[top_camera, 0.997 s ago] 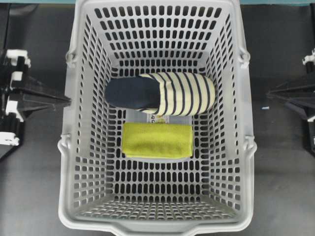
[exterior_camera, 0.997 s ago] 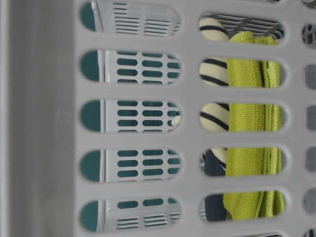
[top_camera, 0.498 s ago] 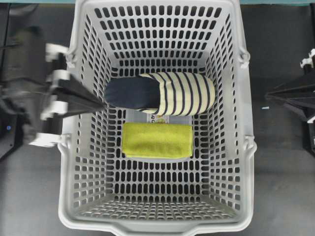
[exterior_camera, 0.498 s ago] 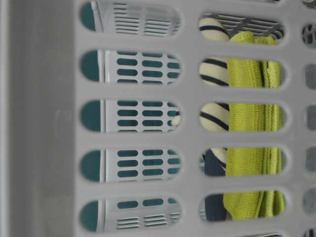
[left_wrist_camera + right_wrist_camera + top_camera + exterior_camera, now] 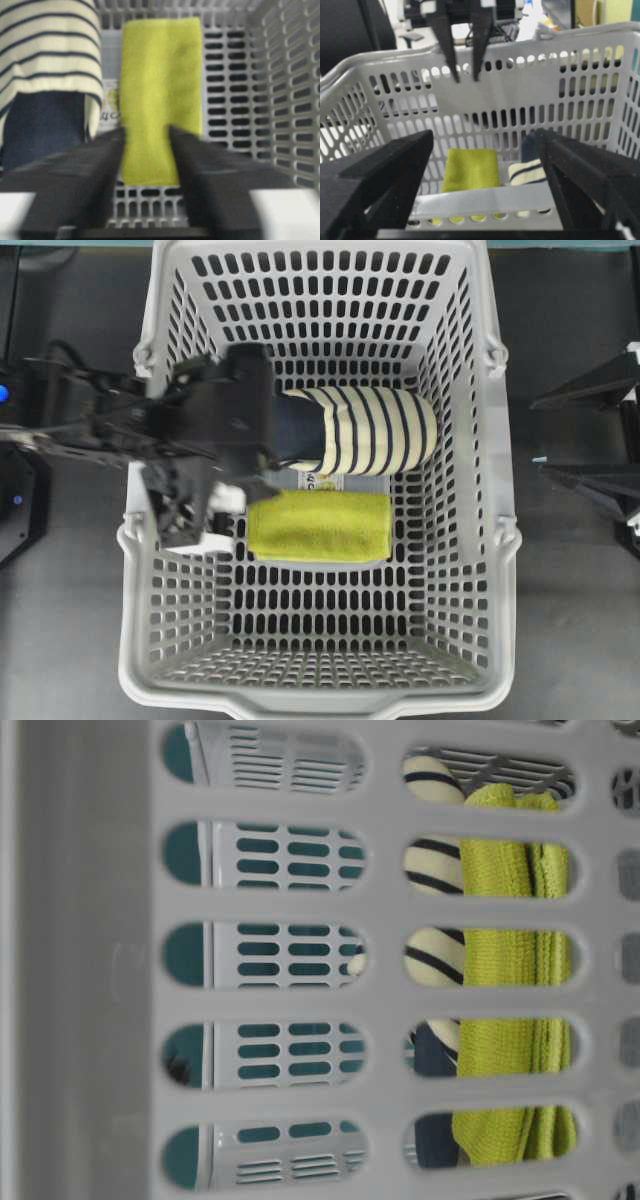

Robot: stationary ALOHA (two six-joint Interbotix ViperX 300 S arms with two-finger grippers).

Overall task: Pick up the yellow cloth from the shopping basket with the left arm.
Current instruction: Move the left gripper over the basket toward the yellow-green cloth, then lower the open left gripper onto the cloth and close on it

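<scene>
With your left tool [image 5: 146, 132] open above the near end of the yellow cloth [image 5: 318, 525], flat on the shopping basket [image 5: 160, 660] floor, descend straight and pinch that end (avoid the striped slipper [image 5: 365, 430] just beside it).

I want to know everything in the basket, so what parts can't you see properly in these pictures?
- Striped slipper: overhead, the left gripper and its arm cover the navy end.
- Small label under the slipper: wrist view, too blurred to read.
- Yellow cloth: table-level view, the shopping basket wall lets through only slices.
- Right gripper: overhead, cut off by the edge.
</scene>
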